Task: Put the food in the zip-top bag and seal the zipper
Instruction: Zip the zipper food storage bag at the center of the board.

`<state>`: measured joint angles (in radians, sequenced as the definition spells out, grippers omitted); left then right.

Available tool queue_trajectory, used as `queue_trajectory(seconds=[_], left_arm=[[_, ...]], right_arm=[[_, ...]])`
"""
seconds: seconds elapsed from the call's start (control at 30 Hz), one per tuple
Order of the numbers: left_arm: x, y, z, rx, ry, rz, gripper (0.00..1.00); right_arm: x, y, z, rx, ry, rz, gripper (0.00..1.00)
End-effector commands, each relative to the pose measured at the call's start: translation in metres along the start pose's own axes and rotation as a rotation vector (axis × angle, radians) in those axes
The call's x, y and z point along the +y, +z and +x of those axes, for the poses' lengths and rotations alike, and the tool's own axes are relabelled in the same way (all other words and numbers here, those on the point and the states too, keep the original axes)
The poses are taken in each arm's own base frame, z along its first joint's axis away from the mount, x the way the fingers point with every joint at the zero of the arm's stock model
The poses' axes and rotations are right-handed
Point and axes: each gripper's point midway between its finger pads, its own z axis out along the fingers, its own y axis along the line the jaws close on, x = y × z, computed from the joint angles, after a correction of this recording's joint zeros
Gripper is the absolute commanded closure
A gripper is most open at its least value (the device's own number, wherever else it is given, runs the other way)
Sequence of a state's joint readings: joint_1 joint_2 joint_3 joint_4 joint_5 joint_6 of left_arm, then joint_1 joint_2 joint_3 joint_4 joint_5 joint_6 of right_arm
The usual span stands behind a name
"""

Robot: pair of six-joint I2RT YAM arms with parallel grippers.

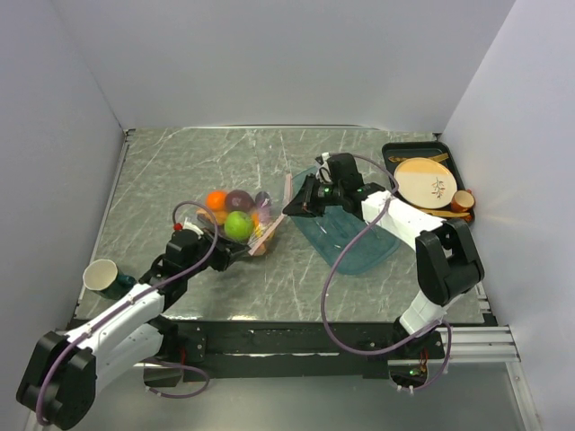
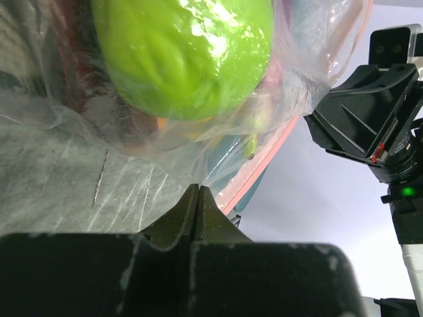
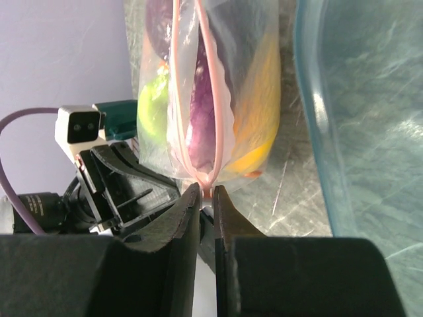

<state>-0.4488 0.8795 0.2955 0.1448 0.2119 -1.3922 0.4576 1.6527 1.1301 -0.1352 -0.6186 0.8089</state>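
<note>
Inside crinkly clear zip-top bag (image 2: 66, 191), glossy rounded green lime (image 2: 185, 53).

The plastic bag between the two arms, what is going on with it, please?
The left hand and the right hand hold a clear bag between them. The toy food is already inside it. The left hand is shut and seems to pinch the film near one end. The right hand is closed partway along the pink zipper strip. Along the rest of the mouth the two sides of the strip stand apart, so the bag is not sealed yet.
</note>
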Motion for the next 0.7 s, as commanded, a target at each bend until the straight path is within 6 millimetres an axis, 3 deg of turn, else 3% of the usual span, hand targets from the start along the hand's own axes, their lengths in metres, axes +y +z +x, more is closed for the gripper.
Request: queue_trajectory(seconds=[0.0,0.67], left_arm=[[0.037,-0.004,0.002,0.011,-0.009,-0.104,0.99],[0.051,-0.006,-0.002,0.007,-0.044,-0.125,0.99]], right_arm=[[0.007,-0.014,-0.054,-0.154,-0.062,-0.003,0.9],[-0.007,-0.026,-0.089,-0.21,-0.063,0.033,0.9]])
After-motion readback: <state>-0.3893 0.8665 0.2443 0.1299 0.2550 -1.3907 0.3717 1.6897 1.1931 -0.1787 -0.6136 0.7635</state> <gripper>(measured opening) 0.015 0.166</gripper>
